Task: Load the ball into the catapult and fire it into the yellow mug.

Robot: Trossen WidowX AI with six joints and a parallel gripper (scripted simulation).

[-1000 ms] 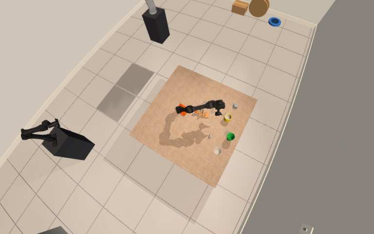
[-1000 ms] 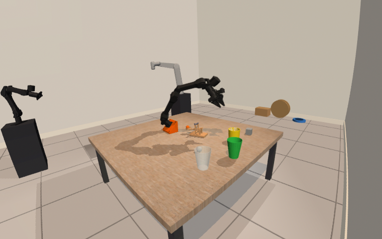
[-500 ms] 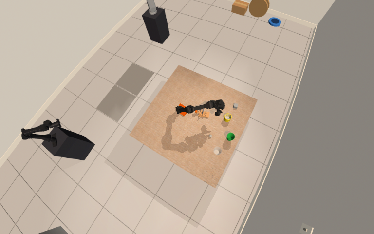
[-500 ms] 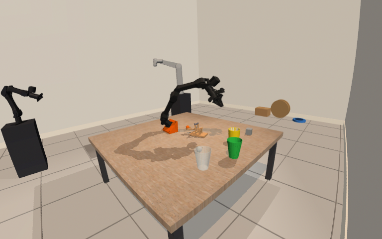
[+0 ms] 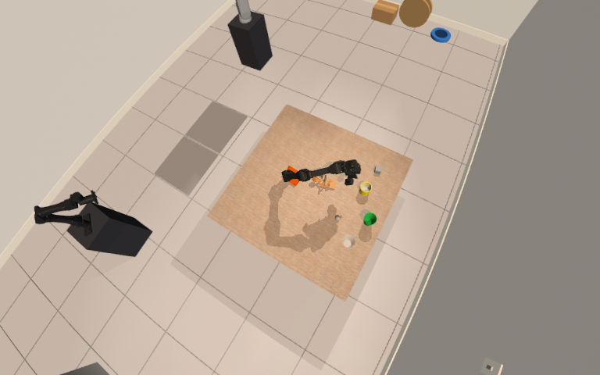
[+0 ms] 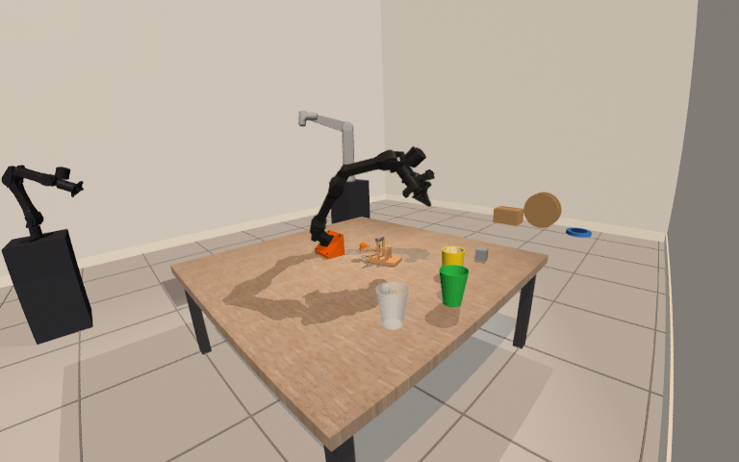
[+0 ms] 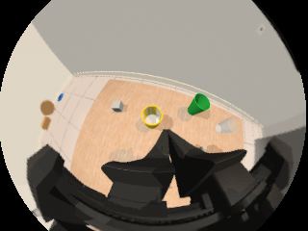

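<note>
My gripper (image 5: 348,182) (image 6: 427,203) (image 7: 166,131) is shut and empty, high above the table between the catapult and the yellow mug. The wooden catapult (image 5: 326,184) (image 6: 386,260) stands on the table in front of my base; the wrist view mostly hides it behind the fingers. A small round orange thing (image 5: 314,178) (image 6: 363,245) is at its arm's end on the base side. The yellow mug (image 5: 365,187) (image 6: 452,257) (image 7: 152,116) stands upright beyond the catapult. A small grey ball (image 5: 337,217) (image 6: 384,288) lies apart on the table, partly behind the clear cup in the exterior view.
A green cup (image 5: 369,219) (image 6: 453,287) (image 7: 198,105) and a clear whitish cup (image 5: 348,241) (image 6: 392,308) (image 7: 226,126) stand on the mug's one side, a grey cube (image 5: 377,169) (image 6: 481,254) (image 7: 117,106) on its other. My arm's orange base mount (image 6: 332,246) stands behind the catapult.
</note>
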